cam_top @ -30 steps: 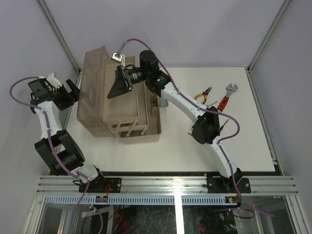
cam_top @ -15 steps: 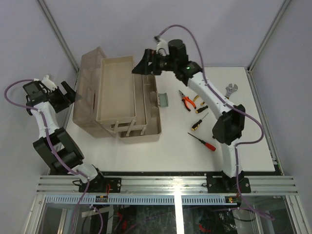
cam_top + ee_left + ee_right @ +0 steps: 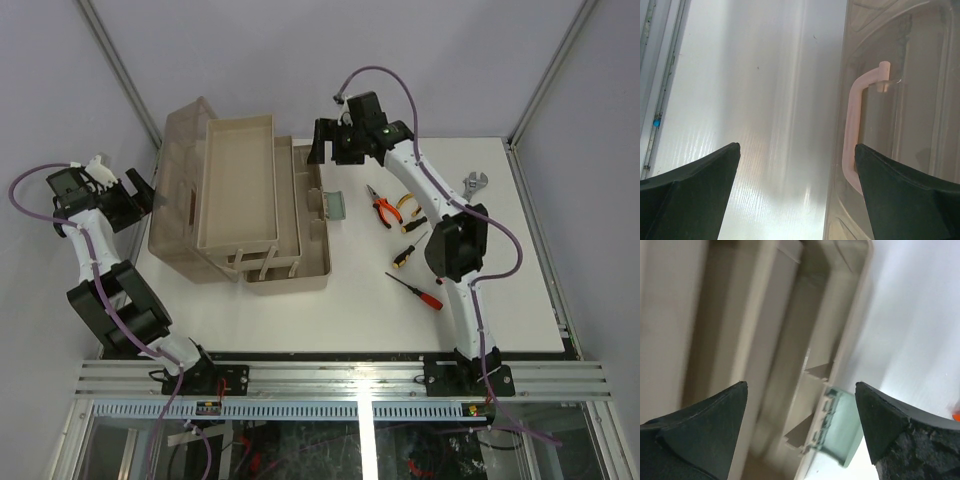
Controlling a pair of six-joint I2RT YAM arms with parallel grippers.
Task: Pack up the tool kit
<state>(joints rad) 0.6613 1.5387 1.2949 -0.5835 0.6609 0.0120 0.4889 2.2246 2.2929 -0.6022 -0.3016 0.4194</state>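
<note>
We find the toolbox [image 3: 312,268] open, trays [image 3: 240,185] raised; pliers [image 3: 385,208], wrench [image 3: 474,183] and screwdrivers [image 3: 416,292] lie loose to its right; right gripper [image 3: 800,390] spread wide near the latch [image 3: 842,432], empty; left gripper [image 3: 797,150] likewise wide and empty, beside the lid handle [image 3: 849,135].

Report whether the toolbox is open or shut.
Open. The toolbox has its translucent lid swung back to the left, and the beige trays are fanned out with their interiors exposed.
</note>
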